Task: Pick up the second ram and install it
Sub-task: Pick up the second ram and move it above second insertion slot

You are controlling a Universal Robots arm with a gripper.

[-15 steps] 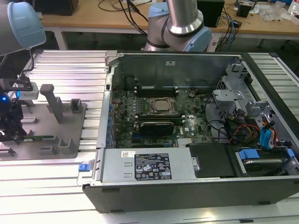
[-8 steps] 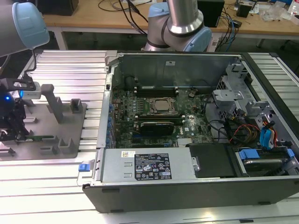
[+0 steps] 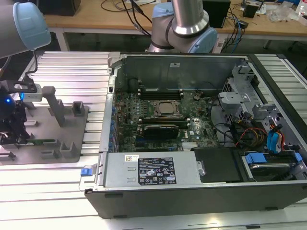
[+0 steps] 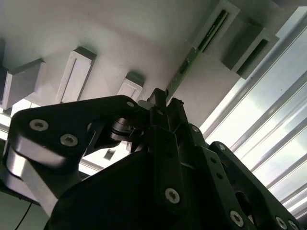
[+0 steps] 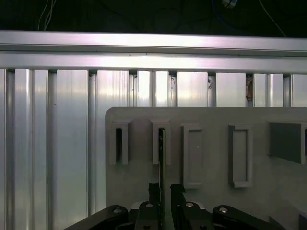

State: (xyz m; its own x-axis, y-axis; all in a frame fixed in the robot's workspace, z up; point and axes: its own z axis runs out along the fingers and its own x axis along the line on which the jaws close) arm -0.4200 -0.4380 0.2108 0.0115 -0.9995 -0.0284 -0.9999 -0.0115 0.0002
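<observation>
Gripper (image 5: 164,188) fingers part open around the second ram (image 5: 162,143), which stands on edge in its fixture block (image 5: 216,120) slot, at 9 o'clock from the open case (image 3: 192,64). Lift-out and install both look outstanding.

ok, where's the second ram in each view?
Exterior view: second ram, green strip on the grey fixture plate at the exterior view's far left, by the gripper.
Second wrist view: second ram is the thin green edge running from a plate slot to the gripper.
First wrist view: second ram is the dark edge-on strip in a slot.
Shared landmark: the slotted grey fixture plate.
</observation>
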